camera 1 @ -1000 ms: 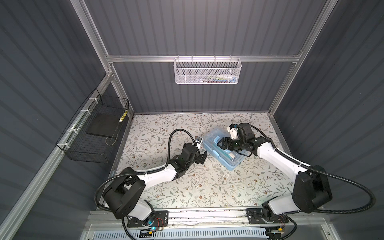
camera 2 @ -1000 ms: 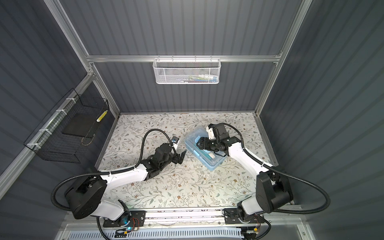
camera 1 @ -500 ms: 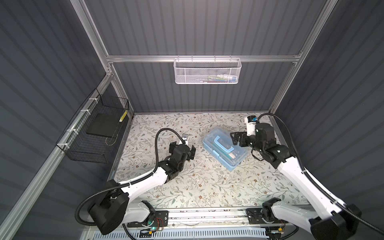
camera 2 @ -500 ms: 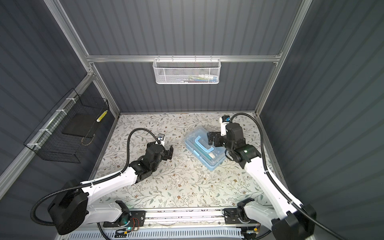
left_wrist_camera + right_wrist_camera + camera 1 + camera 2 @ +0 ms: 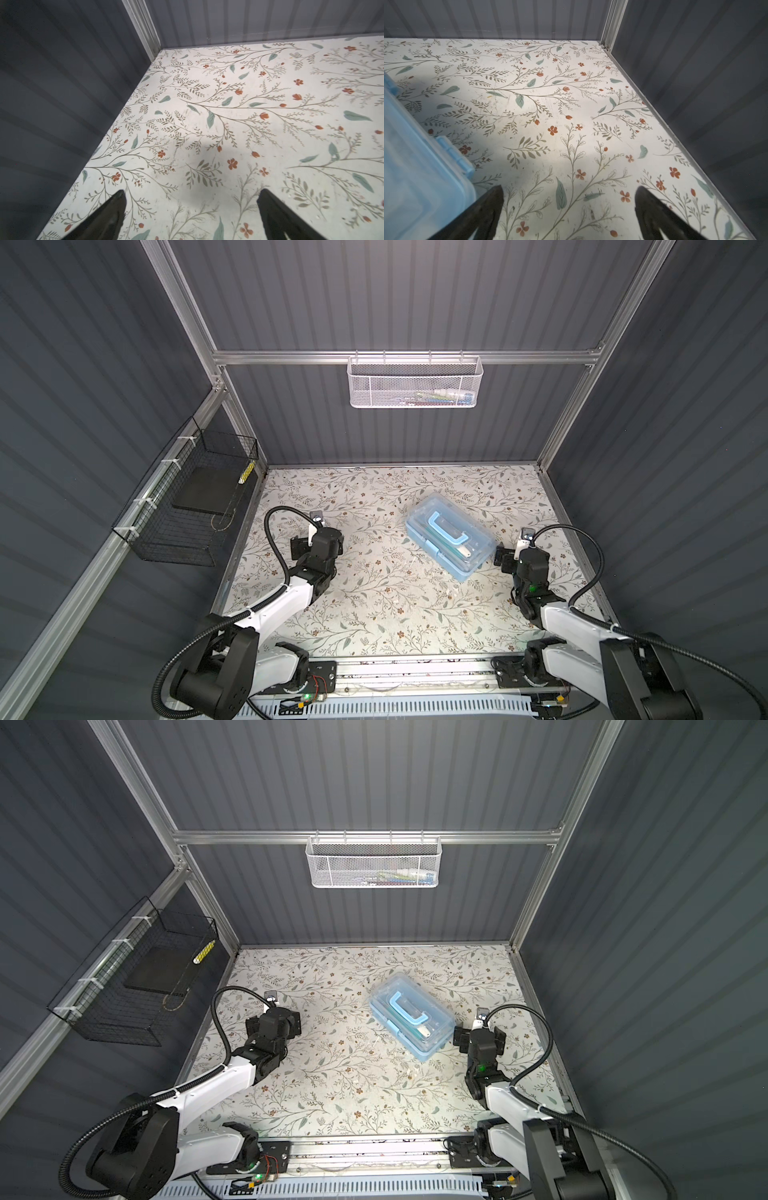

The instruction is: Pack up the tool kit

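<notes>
Dark ribbed walls (image 5: 395, 302) enclose the floral tabletop (image 5: 374, 614). The tool kit (image 5: 451, 537), lid down, lies just beside the right gripper (image 5: 569, 188), which is spread wide and empty. The left gripper (image 5: 192, 190), equally wide, hangs well apart. Any sideways sweep by the right gripper could knock the tool kit askew.

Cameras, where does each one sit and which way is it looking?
Both top views: high at the front, looking down on table, tool kit, both arms.
Left wrist: on the left arm, past the open left gripper to bare table and a corner.
Right wrist: on the right arm, past the open right gripper to table, tool kit beside it.
Shared: tool kit, in top and right wrist views.
</notes>
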You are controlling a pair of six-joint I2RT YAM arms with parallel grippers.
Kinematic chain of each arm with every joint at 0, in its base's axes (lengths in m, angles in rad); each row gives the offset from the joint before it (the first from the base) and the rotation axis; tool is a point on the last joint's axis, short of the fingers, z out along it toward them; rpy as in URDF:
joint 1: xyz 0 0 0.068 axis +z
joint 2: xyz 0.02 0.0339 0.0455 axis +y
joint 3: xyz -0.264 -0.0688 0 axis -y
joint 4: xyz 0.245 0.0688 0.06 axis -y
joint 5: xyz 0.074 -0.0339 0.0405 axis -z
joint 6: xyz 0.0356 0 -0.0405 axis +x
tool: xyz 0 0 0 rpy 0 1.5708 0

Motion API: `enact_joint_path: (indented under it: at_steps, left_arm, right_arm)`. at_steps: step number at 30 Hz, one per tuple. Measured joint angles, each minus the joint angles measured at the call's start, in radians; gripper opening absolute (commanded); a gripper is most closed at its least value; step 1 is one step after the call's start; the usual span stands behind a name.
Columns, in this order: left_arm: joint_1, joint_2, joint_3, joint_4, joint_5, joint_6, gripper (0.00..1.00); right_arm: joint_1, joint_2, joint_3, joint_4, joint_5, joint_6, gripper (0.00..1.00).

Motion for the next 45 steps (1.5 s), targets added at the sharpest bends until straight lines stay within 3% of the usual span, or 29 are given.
enact_joint_path:
  at_steps: [11,30,37,45]
  left_arm:
    - [0.122,0.101,-0.131,0.248,0.052,0.067,1.0]
    - [0.225,0.419,-0.086,0.656,0.262,0.173,1.0]
    - [0.276,0.463,-0.085,0.691,0.332,0.164,1.0]
    - [0.301,0.464,-0.084,0.693,0.383,0.152,1.0]
  right_arm:
    - [-0.019,0.101,0.105,0.134,-0.021,0.003,0.99]
    - [-0.109,0.115,0.106,0.159,-0.204,-0.012,0.99]
    - [-0.152,0.303,0.086,0.344,-0.258,-0.008,0.99]
    - [-0.166,0.311,0.127,0.32,-0.299,-0.001,0.99]
